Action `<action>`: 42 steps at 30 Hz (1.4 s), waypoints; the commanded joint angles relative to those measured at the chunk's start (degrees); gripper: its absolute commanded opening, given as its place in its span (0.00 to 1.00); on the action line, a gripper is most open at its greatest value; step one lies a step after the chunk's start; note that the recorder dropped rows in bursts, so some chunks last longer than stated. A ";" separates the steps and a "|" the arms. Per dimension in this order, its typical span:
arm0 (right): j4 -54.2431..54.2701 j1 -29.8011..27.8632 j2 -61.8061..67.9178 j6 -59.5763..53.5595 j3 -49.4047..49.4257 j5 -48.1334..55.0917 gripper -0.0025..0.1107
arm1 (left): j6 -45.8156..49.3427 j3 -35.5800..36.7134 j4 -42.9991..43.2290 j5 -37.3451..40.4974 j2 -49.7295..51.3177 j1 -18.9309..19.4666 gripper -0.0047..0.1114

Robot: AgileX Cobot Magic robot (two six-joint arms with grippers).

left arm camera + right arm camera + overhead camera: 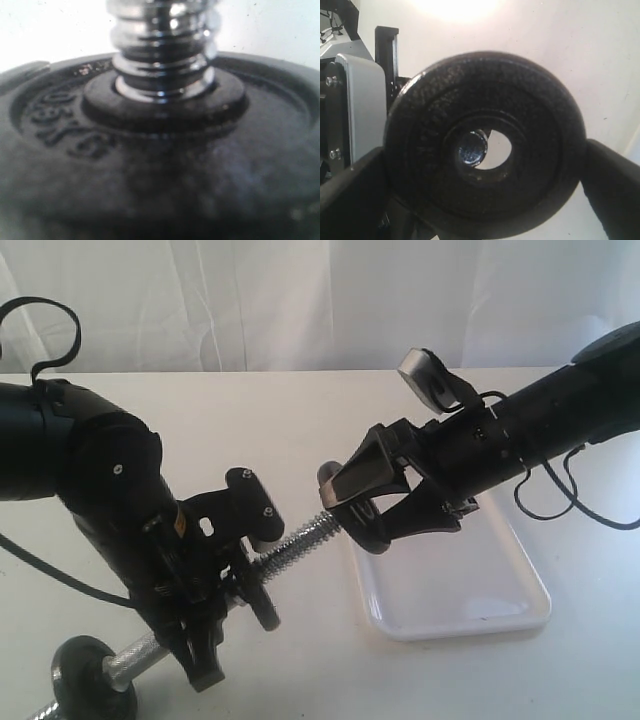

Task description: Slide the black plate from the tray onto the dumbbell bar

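My right gripper (pixel 358 508) is shut on the black plate (pixel 340 510), holding it edge-on above the table, left of the white tray (pixel 460 625). The plate (pixel 485 95) fills the right wrist view between both fingers (pixel 612 182). The dumbbell bar's tip (pixel 471 150) shows through the left half of the plate's hole. The dumbbell bar (pixel 300 538) slants up to the right, its threaded end close to the plate. My left gripper (pixel 228 585) grips it beside a mounted black disc (pixel 263 592). That disc (pixel 160 165) and the threads (pixel 162 50) fill the left wrist view, hiding the jaws.
The bar's lower end carries another black disc (pixel 92 675) near the table's front left edge. Nothing lies in the tray. A white curtain hangs behind the table. The two arms face each other across the middle.
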 commanded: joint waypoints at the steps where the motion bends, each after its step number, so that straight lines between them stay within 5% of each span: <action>1: 4.18 1.45 -0.25 -1.09 0.24 1.98 0.02 | 0.08 -1.52 -1.42 -0.36 -3.01 -0.07 0.04; 17: 4.28 5.00 -0.25 -1.09 0.24 1.98 0.02 | -0.67 -1.52 -2.29 -1.46 -3.01 -0.07 0.04; 29: 21.17 5.00 -0.25 -11.63 4.11 1.98 0.02 | -9.39 -1.52 -8.25 -6.64 -3.01 -0.07 0.04; 42: 23.47 5.00 -0.25 -14.41 4.26 1.98 0.02 | -11.12 -1.39 -12.26 -7.16 -2.91 -0.07 0.04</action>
